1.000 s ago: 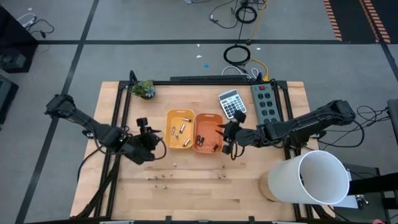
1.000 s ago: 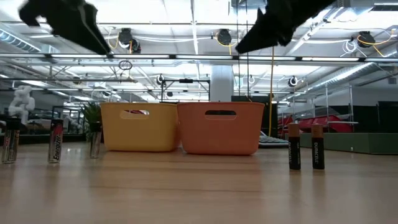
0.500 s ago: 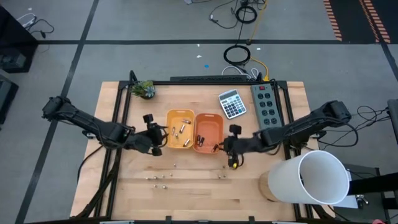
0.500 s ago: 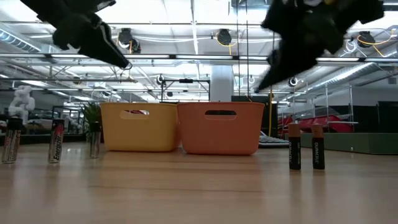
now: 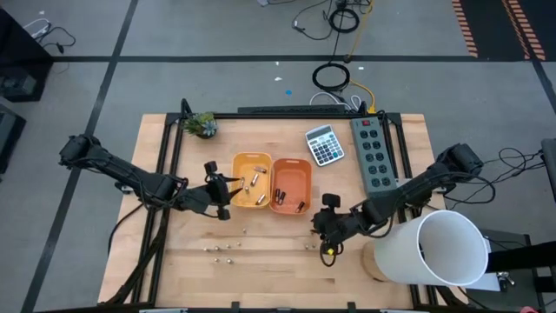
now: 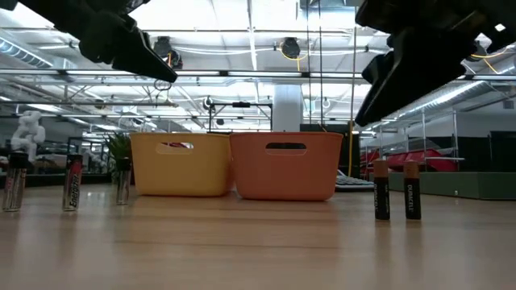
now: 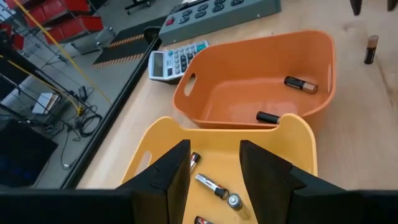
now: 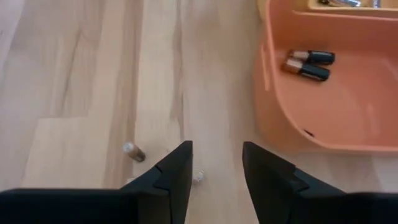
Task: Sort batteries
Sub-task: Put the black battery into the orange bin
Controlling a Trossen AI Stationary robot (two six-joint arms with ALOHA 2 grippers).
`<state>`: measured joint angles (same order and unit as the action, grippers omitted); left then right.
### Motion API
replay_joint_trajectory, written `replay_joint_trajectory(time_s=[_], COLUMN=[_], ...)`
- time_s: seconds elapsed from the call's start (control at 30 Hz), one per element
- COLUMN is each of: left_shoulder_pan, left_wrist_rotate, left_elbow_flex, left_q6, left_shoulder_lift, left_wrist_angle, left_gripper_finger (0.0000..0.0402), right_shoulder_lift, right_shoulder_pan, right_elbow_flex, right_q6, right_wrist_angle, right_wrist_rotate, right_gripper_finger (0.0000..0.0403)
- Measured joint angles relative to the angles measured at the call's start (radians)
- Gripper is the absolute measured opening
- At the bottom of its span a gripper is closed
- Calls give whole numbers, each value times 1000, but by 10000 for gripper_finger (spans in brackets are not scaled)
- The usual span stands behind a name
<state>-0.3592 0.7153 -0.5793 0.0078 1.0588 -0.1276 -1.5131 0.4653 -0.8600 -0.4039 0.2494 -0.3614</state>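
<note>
While the left end effector (image 5: 228, 187) hangs over the near-left rim of the yellow tray (image 5: 250, 181), its fingers (image 7: 176, 177) stand parted with nothing between them, the gap framing the tray's inside in the left wrist view. Several pale batteries (image 7: 213, 186) lie loose on that tray's floor. Touching it on the right stands the orange tray (image 5: 291, 184), and two dark batteries (image 8: 308, 64) lie side by side inside it, with another dark one near its wall.

Both trays sit about the middle of the worktop (image 5: 174, 261), toward the far edge. Behind the orange tray, close to the far edge, lies a grey calculator (image 5: 324, 144), and a grey power strip (image 5: 373, 149) runs beside it toward the right edge. A small green plant (image 5: 201, 124) stands at the far-left corner, and a big white cylinder (image 5: 433, 247) fills the near-right corner.

The right end effector (image 5: 327, 241) hovers over bare wood nearer the front edge than the orange tray, fingers (image 8: 177, 174) apart and empty. Below it two small batteries (image 5: 310, 246) stand upright; in the low view they show as dark copper-topped cells (image 6: 396, 190). A further row of pale standing batteries (image 5: 221, 247) lines the worktop toward the near-left, three of which appear upright in the low view (image 6: 70, 183).
</note>
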Motion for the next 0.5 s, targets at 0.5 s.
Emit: replay_joint_trajectory(time_s=[0.5], left_shoulder_pan=[0], left_wrist_rotate=[0], left_elbow_flex=[0], left_q6=[3], left_shoulder_lift=[0], left_wrist_angle=[-4], left_gripper_finger=[147], right_shoulder_lift=[-127], right_shoulder_pan=[-3], right_elbow_flex=[0], right_q6=[62], right_wrist_angle=[-34], right_wrist_rotate=[81], right_gripper_finger=[139])
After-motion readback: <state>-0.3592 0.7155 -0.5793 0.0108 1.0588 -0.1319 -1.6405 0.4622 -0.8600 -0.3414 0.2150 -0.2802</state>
